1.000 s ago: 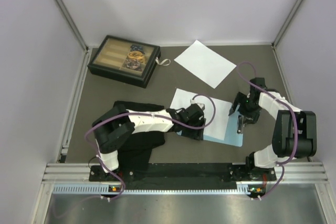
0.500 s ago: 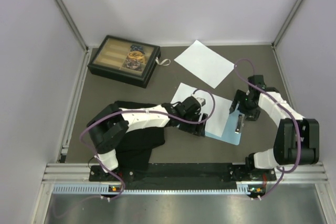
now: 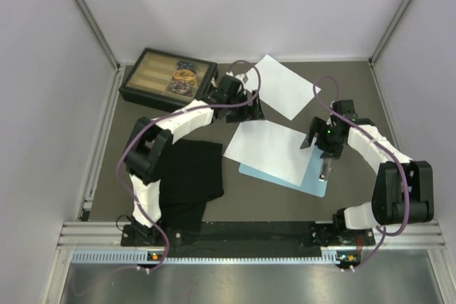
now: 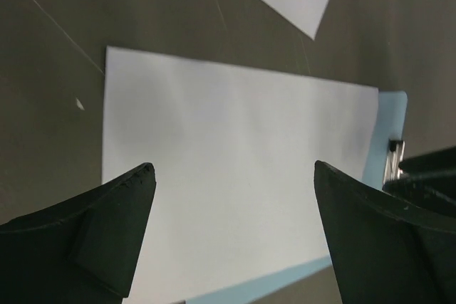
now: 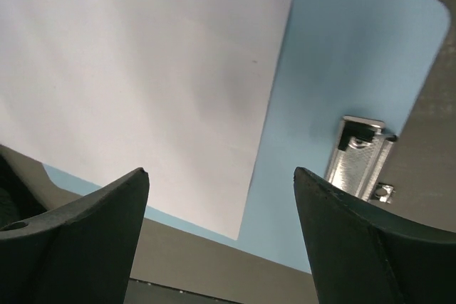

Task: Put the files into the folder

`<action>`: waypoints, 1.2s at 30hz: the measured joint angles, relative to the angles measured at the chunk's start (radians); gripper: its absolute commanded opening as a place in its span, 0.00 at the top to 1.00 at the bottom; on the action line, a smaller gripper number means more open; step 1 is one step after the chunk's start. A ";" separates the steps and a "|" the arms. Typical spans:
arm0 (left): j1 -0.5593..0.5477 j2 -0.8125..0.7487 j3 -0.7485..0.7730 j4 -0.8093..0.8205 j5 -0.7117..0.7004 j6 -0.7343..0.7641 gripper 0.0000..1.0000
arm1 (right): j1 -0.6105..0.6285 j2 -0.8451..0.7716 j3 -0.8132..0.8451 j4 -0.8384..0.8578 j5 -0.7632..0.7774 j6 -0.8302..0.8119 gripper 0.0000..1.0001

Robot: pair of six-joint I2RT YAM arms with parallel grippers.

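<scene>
One white file (image 3: 267, 149) lies flat across the light-blue folder (image 3: 315, 183), short of its silver clip (image 3: 325, 169). The other file (image 3: 281, 87) lies on the table further back. My left gripper (image 3: 249, 108) hangs open and empty above the table between the two files. In the left wrist view its fingertips (image 4: 231, 169) frame the near file (image 4: 235, 133), with the folder's edge (image 4: 392, 105) and clip (image 4: 395, 156) at the right. My right gripper (image 3: 318, 140) stands open over the folder's clip end. The right wrist view shows file (image 5: 142, 55), folder (image 5: 342, 55) and clip (image 5: 363, 154) below the gripper (image 5: 217, 172).
A black cloth (image 3: 189, 176) lies left of the folder, under the left arm. A dark compartment box (image 3: 167, 80) stands at the back left. Frame posts and pale walls bound the table on three sides.
My left gripper has opened, let go of the near file and pulled up and back towards the far file. The file now lies over the folder. The right gripper has barely moved.
</scene>
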 measured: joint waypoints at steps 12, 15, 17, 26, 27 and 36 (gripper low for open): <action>0.082 0.298 0.274 -0.088 -0.020 0.161 0.08 | 0.040 0.068 0.017 0.070 -0.059 0.006 0.15; 0.081 0.300 0.278 -0.087 -0.032 0.178 0.10 | 0.040 0.084 0.017 0.087 -0.071 0.006 0.15; 0.080 0.300 0.277 -0.093 -0.038 0.178 0.12 | 0.040 0.094 0.017 0.095 -0.072 0.006 0.14; 0.080 0.222 0.128 -0.023 -0.031 0.122 0.20 | 0.040 0.100 0.010 0.117 -0.053 0.013 0.15; 0.079 0.210 0.108 -0.017 -0.032 0.114 0.20 | 0.040 0.100 0.005 0.124 -0.053 0.014 0.16; 0.050 0.156 0.030 -0.010 -0.049 0.047 0.23 | 0.040 0.093 -0.047 0.143 -0.018 0.029 0.18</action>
